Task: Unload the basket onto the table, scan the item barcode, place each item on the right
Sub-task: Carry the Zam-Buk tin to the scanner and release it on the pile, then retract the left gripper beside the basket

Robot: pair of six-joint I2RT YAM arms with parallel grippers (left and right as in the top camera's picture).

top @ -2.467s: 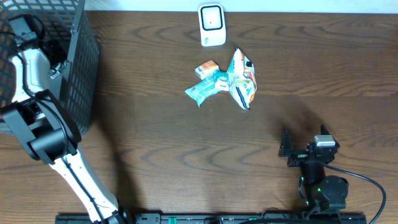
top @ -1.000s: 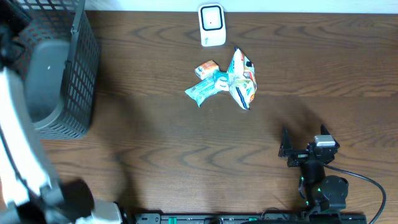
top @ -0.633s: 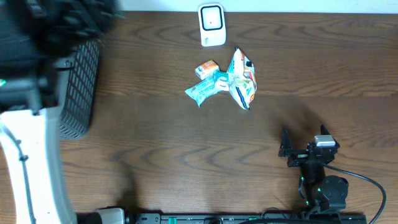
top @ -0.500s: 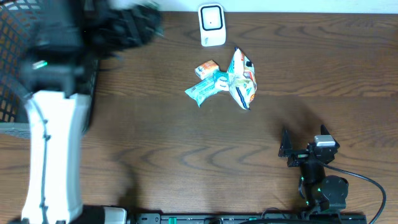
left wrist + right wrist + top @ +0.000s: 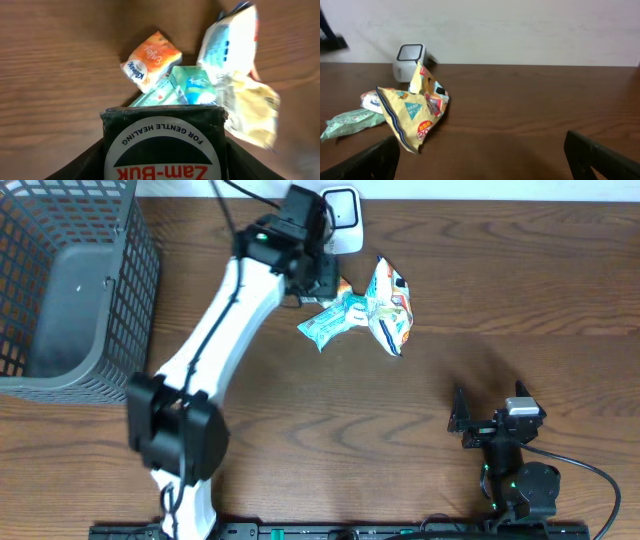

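The left tool (image 5: pixel 323 278) is up at the far side of the table (image 5: pixel 300 440), right beside the white scanner (image 5: pixel 346 225). It is pinching a dark box (image 5: pixel 162 142) between its two fingers. The box has a round label that says Zam-Buk. That is the thing to scan, I think. I cannot see the barcode on it from here.

Under the box is a little heap of snacks. There is an orange packet (image 5: pixel 151 60), a green packet (image 5: pixel 325 326) and a big crinkly bag (image 5: pixel 388 305). They touch each other. The gray basket (image 5: pixel 135 330) sits far off to the left.

The right tool (image 5: pixel 488 405) waits near the front of the table with its fingers spread wide. It has nothing in them.

To do this step well, the arm should lift the box a bit so it does not bump the heap. Then it should let the box go onto the table by the snacks. To scan it later, an arm should turn the box slowly until the side with the stripes faces the scanner's dark window, and keep it there for a moment. The fingers must not cover the stripes. The grip should be firm, because a small smooth box could slip when it turns.
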